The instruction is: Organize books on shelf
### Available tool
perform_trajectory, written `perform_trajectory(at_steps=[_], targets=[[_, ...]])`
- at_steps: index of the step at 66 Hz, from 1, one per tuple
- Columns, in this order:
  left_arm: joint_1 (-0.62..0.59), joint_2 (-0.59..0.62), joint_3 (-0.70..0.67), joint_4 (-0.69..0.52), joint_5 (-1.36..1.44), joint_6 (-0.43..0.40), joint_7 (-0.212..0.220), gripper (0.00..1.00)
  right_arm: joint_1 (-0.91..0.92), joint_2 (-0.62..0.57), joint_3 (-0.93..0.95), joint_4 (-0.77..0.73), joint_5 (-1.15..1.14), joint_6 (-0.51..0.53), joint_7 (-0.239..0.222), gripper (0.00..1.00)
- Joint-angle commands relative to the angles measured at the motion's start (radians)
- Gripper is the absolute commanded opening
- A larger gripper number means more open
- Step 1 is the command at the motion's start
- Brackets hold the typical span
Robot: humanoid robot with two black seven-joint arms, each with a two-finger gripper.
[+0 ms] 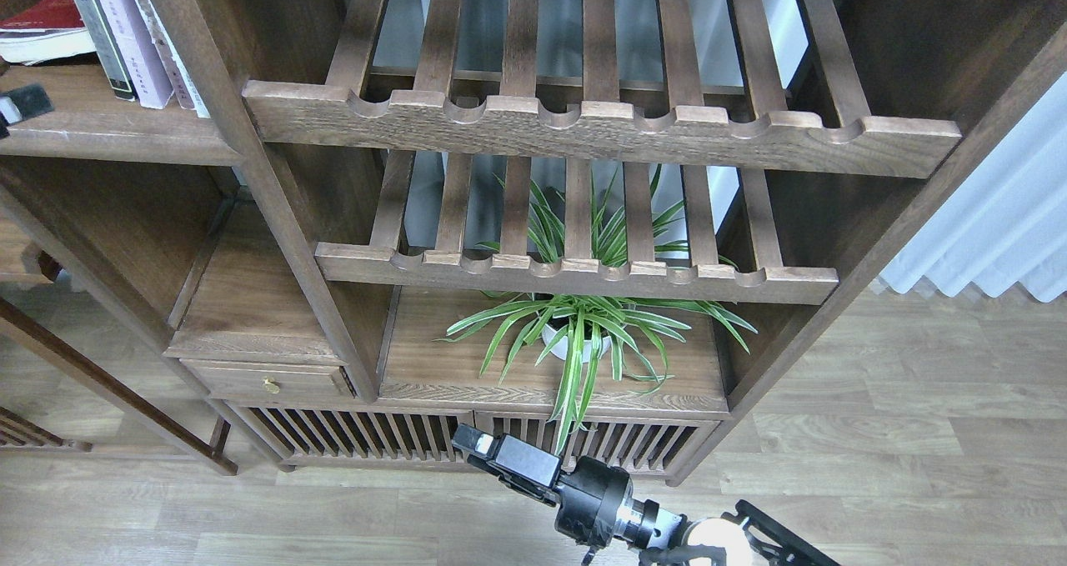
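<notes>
The books (125, 37) stand on the shelf (108, 132) at upper left. Right gripper (475, 443) hangs low (opening unclear), left gripper (21, 106) barely visible; next comes a move of the left one in toward the middle, probably.

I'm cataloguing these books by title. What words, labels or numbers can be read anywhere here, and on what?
None can be read.
Upright books on the shelf: small dark marks on the spines, too small and blurred to read.
Red book lying flat beside them: no lettering shows.
Gripper at the bottom: no label shows.
</notes>
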Motion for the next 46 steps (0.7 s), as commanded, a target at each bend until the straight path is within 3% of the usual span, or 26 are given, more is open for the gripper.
perform_trajectory(at_steps=[1,46], targets=[[0.037,-0.023,0.000,0.001,0.000,0.000,-0.022,0.66,0.000,0.000,0.000,-0.002,-0.001,0.000,-0.001,1.00],[0.226,-0.280,-0.044,0.040,-0.002,0.000,-0.028,0.64,-0.008,0.000,0.001,-0.003,-0.003,0.000,0.007,1.00]])
